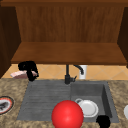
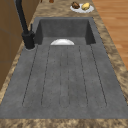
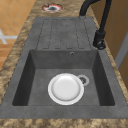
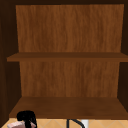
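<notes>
My left hand [image 1: 28, 68] hovers above the counter at the back left, under the wall cabinet's lowest shelf [image 1: 68, 53]. Its fingers are curled round a flat pink dish [image 1: 19, 74]. The same hand [image 4: 26, 117] and the pink dish [image 4: 17, 124] appear at the bottom left of the upper view. My right hand [image 1: 103, 121] is a dark shape at the sink's front right corner. A big red ball [image 1: 67, 114] sits in front of the sink's middle. A white plate [image 1: 89, 108] lies in the basin [image 3: 35, 82]; the right side view also has the plate [image 3: 65, 88].
A black faucet [image 1: 67, 74] stands behind the sink, with a white upright strip at the wall beside it. A patterned plate [image 1: 4, 105] lies on the left counter. A plate with food [image 2: 81, 7] rests on the right counter. The ribbed drainboard [image 2: 65, 77] is left of the basin.
</notes>
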Robot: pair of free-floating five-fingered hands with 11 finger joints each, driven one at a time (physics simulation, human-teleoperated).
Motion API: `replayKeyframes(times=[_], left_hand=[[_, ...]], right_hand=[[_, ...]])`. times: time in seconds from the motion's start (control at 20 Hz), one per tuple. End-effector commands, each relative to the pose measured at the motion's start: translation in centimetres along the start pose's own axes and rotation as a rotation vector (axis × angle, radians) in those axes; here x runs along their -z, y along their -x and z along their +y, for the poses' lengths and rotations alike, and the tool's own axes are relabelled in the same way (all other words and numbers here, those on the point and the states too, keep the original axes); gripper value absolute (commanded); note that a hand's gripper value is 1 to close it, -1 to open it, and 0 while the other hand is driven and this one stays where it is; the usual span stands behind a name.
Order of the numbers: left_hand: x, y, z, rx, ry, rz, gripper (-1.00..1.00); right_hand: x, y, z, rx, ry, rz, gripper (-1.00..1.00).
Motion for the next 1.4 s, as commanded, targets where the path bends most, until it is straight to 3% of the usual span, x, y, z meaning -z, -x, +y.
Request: replayKeyframes(times=[0.0,0.75,1.1,1.35], left_hand=[[2.6,-1.8,1.4,-0.011,0.053,-0.003,1.0],[12.7,-6.6,7.4,-0.035,0.05,0.019,1.0],[16.7,-4.5,10.3,-0.02,0.052,0.033,1.0],[19.3,-1.0,10.8,-0.01,0.037,0.015,1.0]], right_hand=[[0.0,0.0,0.0,0.0,0.0,0.0,0.0],[0.0,0.0,0.0,0.0,0.0,0.0,0.0],[0.0,0.0,0.0,0.0,0.0,0.0,0.0],[0.0,0.0,0.0,0.0,0.0,0.0,0.0]])
